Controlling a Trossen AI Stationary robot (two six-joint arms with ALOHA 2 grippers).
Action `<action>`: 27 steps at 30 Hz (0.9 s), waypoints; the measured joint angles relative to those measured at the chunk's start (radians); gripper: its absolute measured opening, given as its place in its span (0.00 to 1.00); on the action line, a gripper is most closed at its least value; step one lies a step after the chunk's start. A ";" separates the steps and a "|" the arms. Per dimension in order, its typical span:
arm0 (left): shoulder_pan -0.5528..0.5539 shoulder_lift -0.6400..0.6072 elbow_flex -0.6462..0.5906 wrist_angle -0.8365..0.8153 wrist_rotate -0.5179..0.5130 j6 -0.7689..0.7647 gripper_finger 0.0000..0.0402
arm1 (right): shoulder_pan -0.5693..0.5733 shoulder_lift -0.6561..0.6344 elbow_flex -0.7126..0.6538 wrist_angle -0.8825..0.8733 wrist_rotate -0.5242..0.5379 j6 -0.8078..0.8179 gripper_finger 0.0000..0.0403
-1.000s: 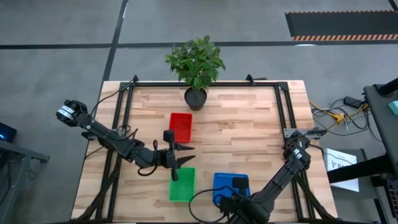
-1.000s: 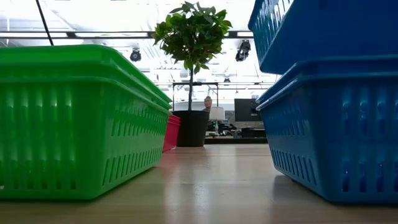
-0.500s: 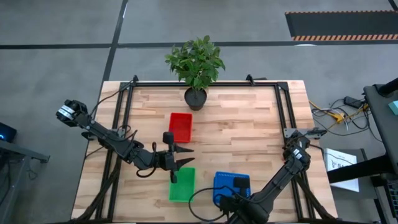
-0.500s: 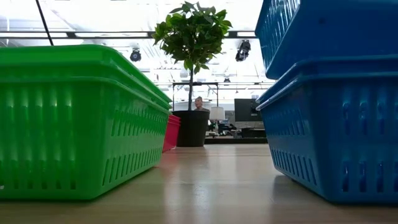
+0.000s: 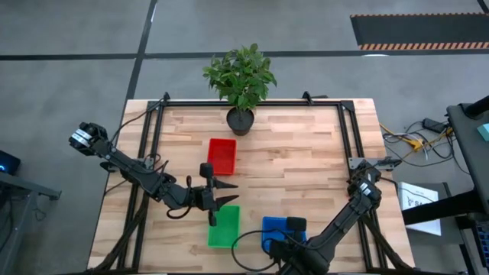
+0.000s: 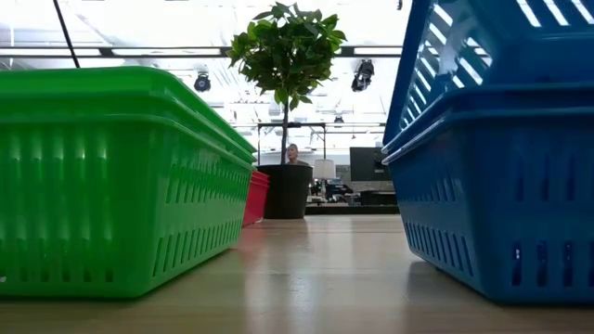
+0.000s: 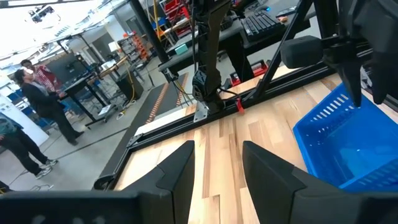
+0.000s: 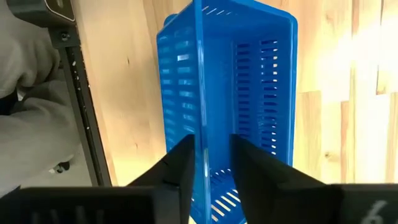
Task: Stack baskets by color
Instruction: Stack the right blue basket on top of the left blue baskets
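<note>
Blue basket (image 6: 501, 139) dropped lower onto blue stack; right gripper (image 8: 208, 165) slackening astride its wall | left gripper (image 7: 217, 163) apart

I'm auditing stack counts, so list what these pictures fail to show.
- Blue baskets, high view: the right arm covers part of the stack, so how many are nested is hidden.
- Red basket, low view: the green basket hides most of it.
- Right gripper, right wrist view: its fingers straddle the blue wall; contact is unclear.
- Left gripper: open, holding nothing.
</note>
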 joint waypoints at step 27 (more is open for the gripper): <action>-0.001 0.000 0.000 0.012 0.000 -0.024 0.29 | 0.134 -0.071 0.024 -0.008 0.350 -0.189 0.18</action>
